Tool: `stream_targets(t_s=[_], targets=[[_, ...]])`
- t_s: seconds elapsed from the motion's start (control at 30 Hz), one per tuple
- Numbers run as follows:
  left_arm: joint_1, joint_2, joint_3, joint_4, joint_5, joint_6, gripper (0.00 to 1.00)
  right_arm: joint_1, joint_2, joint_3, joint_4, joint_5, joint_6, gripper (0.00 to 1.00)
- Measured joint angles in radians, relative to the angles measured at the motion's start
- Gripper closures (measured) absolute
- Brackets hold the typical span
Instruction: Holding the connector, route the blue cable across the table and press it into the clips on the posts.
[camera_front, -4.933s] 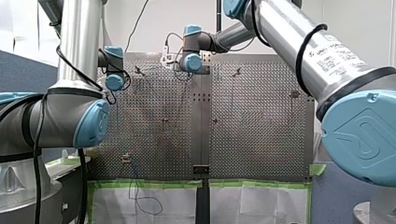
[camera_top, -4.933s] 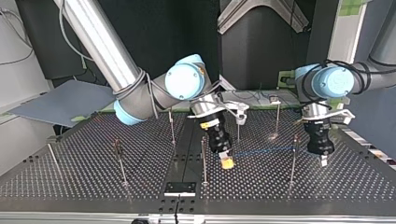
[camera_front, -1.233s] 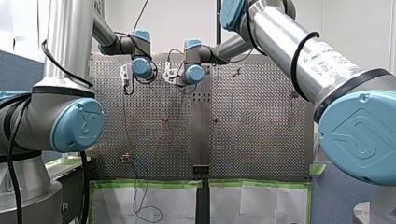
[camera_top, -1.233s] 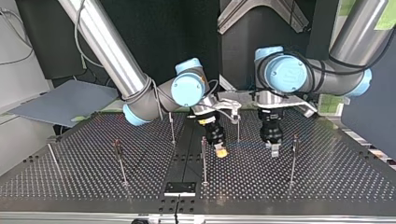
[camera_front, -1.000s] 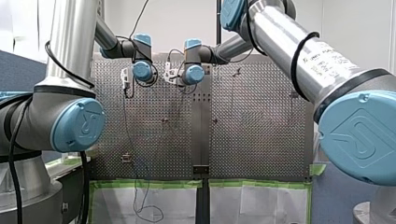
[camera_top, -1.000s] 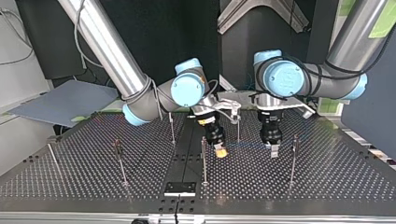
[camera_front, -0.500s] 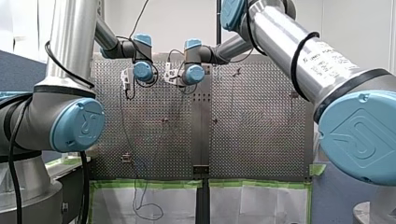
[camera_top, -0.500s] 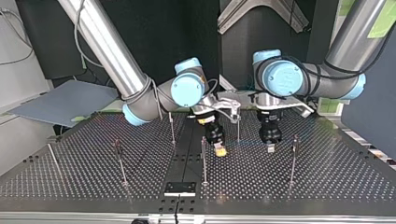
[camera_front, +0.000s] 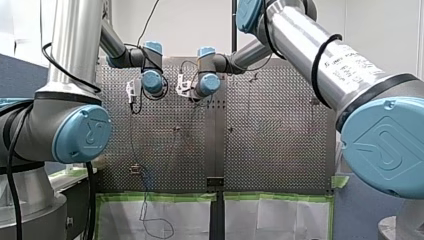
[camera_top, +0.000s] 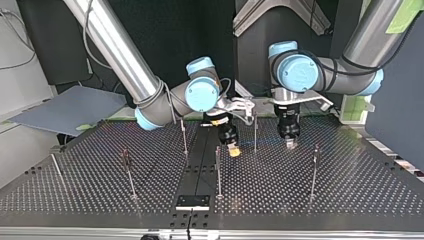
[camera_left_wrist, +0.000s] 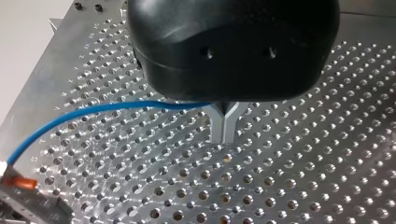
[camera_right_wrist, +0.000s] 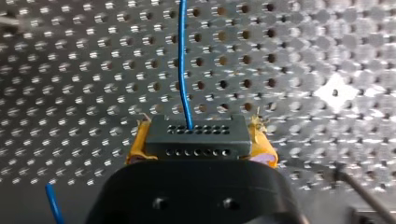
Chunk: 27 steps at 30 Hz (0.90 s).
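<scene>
In the right wrist view my right gripper (camera_right_wrist: 196, 140) is shut on a dark grey connector (camera_right_wrist: 196, 137), its yellow pads (camera_right_wrist: 137, 144) pressing both sides. The blue cable (camera_right_wrist: 183, 60) leaves the connector's face and runs ahead over the perforated plate. In the left wrist view my left gripper (camera_left_wrist: 224, 128) has its metal fingers (camera_left_wrist: 217, 126) together on the blue cable (camera_left_wrist: 93, 111), which trails off to one side. In the top view my right gripper (camera_top: 233, 149) and my left gripper (camera_top: 290, 144) hang side by side, with a thin post (camera_top: 255, 132) between them.
Several thin posts stand on the perforated table (camera_top: 350, 195), among them one (camera_top: 218, 170) in front of my right gripper and one (camera_top: 314, 172) nearer the top view's right. Slack cable (camera_front: 145, 200) hangs over the table's near edge in the front view. A small orange-tipped fixture (camera_left_wrist: 21, 183) holds the cable's far end.
Both grippers have moved away from the top view's camera, carrying the cable with them. My left gripper's fingers have come together on the cable.
</scene>
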Motion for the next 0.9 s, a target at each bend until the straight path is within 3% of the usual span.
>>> stream_targets(t_s=[0.23,0.47,0.7,0.9], targets=[[-0.002,0.005,-0.061,0.059,0.001,-0.015,1.00,0.003,-0.007,0.052,0.015,0.001,-0.014,1.00],[-0.007,0.001,-0.123,0.121,-0.003,-0.054,1.00,0.003,-0.046,0.114,0.014,0.003,-0.029,1.00],[-0.010,-0.046,-0.186,0.184,-0.023,-0.072,1.00,0.004,-0.068,0.173,0.014,0.004,-0.047,1.00],[-0.007,-0.094,-0.238,0.236,-0.011,-0.082,1.00,0.012,-0.070,0.226,0.011,0.006,-0.054,1.00]])
